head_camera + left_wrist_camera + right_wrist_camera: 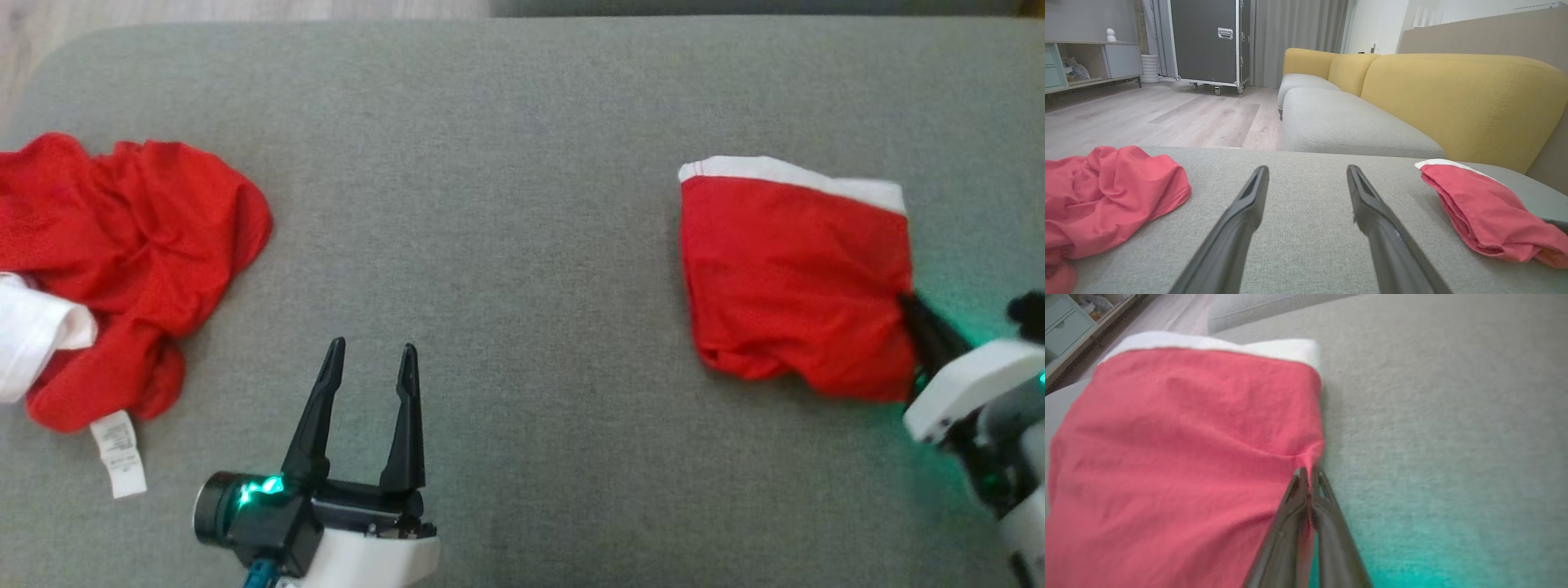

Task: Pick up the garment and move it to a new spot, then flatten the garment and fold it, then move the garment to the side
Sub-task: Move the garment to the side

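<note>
In the head view the folded red garment (796, 278) lies at the right of the frame on the grey seat cushion (531, 163), a rough square with a white band along its upper edge and a few creases running toward its lower right. The right tool (904, 304) comes in from the lower right corner and is clenched on the garment's right edge. In the right wrist view the two dark fingers (1327, 522) are pressed together at the centre bottom of the frame, with a small pinch of red cloth (1180, 449) gathered between their tips. The fabric puckers toward that point, and a green glow tints the cushion below. The left tool (372, 347) sits at the lower centre-left of the head view, released, its fingers spread and pointing up over bare cushion, touching nothing. In the left wrist view the folded garment (1486, 208) shows at the right edge, well apart from those fingers. A crumpled red garment (139, 245) lies at the left edge of the head view, with a white cloth (33, 335) tucked against it and a white label (118, 453) hanging at its lower end. A yellow sofa back (1453, 98) rises in the upper right of the left wrist view.
</note>
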Tool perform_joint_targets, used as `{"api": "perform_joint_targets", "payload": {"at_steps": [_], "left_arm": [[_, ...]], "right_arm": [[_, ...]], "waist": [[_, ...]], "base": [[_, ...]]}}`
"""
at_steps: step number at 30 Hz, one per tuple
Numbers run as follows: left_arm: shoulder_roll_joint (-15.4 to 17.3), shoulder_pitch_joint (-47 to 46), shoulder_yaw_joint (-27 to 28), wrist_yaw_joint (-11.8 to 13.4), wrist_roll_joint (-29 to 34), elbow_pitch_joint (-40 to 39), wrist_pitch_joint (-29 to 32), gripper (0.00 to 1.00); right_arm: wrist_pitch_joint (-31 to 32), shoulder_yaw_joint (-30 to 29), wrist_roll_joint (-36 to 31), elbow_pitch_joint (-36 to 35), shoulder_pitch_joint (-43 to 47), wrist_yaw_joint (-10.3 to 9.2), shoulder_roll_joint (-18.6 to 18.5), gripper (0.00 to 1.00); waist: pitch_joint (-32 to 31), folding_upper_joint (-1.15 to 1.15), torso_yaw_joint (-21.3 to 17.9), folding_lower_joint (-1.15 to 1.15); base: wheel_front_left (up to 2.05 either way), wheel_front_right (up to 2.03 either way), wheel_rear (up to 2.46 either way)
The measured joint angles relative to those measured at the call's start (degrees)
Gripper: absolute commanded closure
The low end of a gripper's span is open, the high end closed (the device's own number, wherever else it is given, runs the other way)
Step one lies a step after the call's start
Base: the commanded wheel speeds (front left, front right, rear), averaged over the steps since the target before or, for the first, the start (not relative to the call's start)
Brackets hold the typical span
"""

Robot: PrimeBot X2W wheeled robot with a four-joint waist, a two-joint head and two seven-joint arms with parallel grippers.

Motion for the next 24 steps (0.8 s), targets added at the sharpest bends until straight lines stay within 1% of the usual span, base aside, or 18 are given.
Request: {"api": "perform_joint_targets", "payload": {"at_steps": [4, 5, 6, 7, 8, 12, 15, 18, 22, 23, 24], "left_arm": [[0.00, -0.93, 0.05, -0.04, -0.01, -0.26, 0.00, 0.00], [0.00, -1.41, 0.09, -0.12, -0.01, -0.35, 0.00, 0.00], [-0.01, -2.51, 0.15, -0.16, -0.01, -0.57, 0.00, 0.00], [-0.01, -2.51, 0.15, -0.16, -0.01, -0.57, 0.00, 0.00], [-0.01, -3.10, 0.19, -0.20, -0.01, -0.71, 0.00, 0.00], [-0.03, -5.56, 0.24, -1.19, 0.12, -1.25, 0.00, 0.00], [-0.05, -7.92, 0.30, -1.79, 0.69, -1.49, 0.00, 0.00], [-0.08, -10.17, 0.35, -2.40, 1.30, -1.62, 0.00, 0.00], [-0.09, -11.97, 0.42, -3.21, 1.79, -1.41, -0.01, 0.00], [-0.09, -12.29, 0.42, -3.36, 1.90, -1.18, -0.01, 0.00], [-0.09, -12.65, 0.42, -3.65, 2.01, -0.87, -0.01, 0.00]], "right_arm": [[-0.74, 0.10, 0.37, -0.34, -2.61, 0.00, -4.38, 1.00], [-0.73, 0.07, 0.29, -0.49, -3.11, 0.00, -5.95, 1.00], [-0.38, 0.03, -0.73, -0.69, -3.95, 0.00, -9.40, 1.00], [-0.38, 0.03, -0.73, -0.69, -3.95, 0.00, -9.40, 1.00], [0.08, -0.37, -1.25, -0.90, -4.27, 0.00, -11.12, 1.00], [1.42, -3.93, -1.88, -1.16, -5.60, 0.00, -17.00, 1.00], [1.88, -6.88, -3.83, -0.33, -6.56, 0.00, -21.35, 1.00], [1.82, -9.90, -5.75, 0.64, -8.04, 0.00, -23.54, 1.00], [0.73, -13.86, -10.65, 2.93, -10.24, 0.00, -24.88, 1.00], [0.44, -14.90, -12.27, 3.66, -10.69, 0.00, -24.90, 0.33], [0.03, -15.78, -13.86, 4.32, -11.07, 0.00, -24.86, 0.00]], "waist": [[1.58, 0.00, -1.18, 0.00], [2.13, 0.00, -1.57, 0.00], [3.40, 0.00, -2.29, 0.00], [3.40, 0.00, -2.29, 0.00], [4.12, 0.00, -2.69, 0.00], [7.38, 0.00, -4.27, 0.00], [10.32, 0.00, -5.29, 0.01], [13.19, 0.00, -6.27, 0.01], [16.41, 0.00, -7.46, 0.01], [16.97, 0.00, -7.72, 0.01], [17.38, 0.00, -7.96, 0.01]], "base": [[0.00, 0.00, 0.00], [0.00, 0.00, 0.00], [0.00, 0.00, 0.00], [0.00, 0.00, 0.00], [0.00, 0.00, 0.00], [0.00, 0.00, 0.00], [0.00, 0.00, 0.00], [0.00, 0.00, 0.00], [0.00, 0.00, 0.00], [0.00, 0.00, 0.00], [0.00, 0.00, 0.00]]}}
